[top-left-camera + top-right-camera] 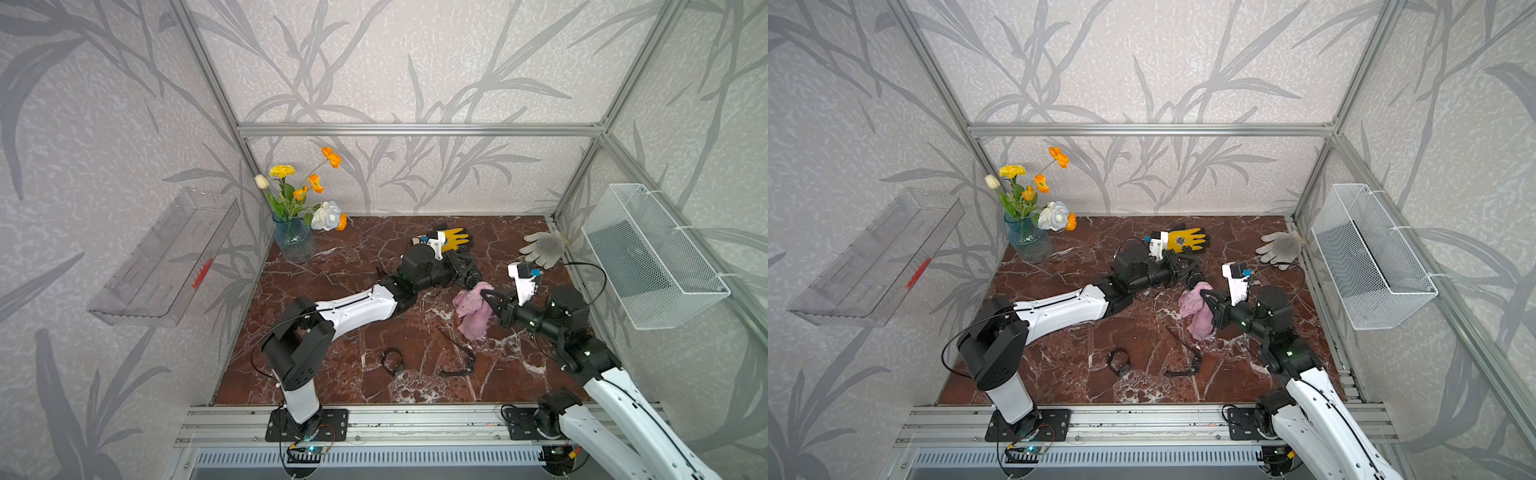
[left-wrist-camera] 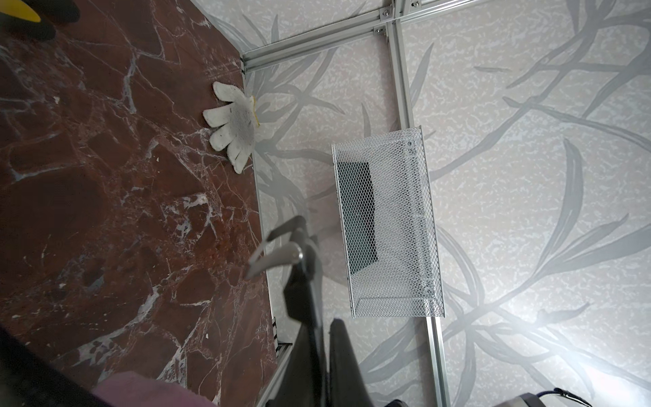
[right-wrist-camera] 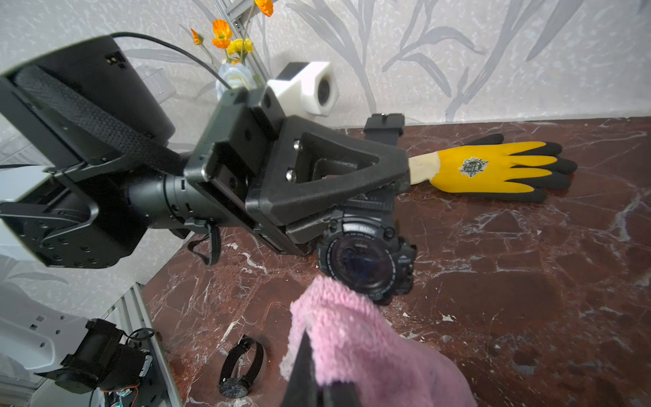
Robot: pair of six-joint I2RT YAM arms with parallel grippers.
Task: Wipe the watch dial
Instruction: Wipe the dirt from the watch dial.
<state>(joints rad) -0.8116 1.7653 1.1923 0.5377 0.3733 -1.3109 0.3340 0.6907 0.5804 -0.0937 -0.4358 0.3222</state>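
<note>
Left end effector [image 3: 373, 204] clamped on watch [image 3: 364, 262] strap, dial facing right end effector [image 3: 317, 384], pressed tight on pink cloth [image 3: 370, 352]; cloth's edge touches the watch's rim.

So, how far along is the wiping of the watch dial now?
Done: the left gripper is shut on the black sport watch, dial facing the cloth, and the right gripper is shut on the pink cloth. In hand: the cloth's edge is at the lower rim of the case, with the glass mostly uncovered. Left: the wiping itself; nothing shows whether any stroke has been made.
</note>
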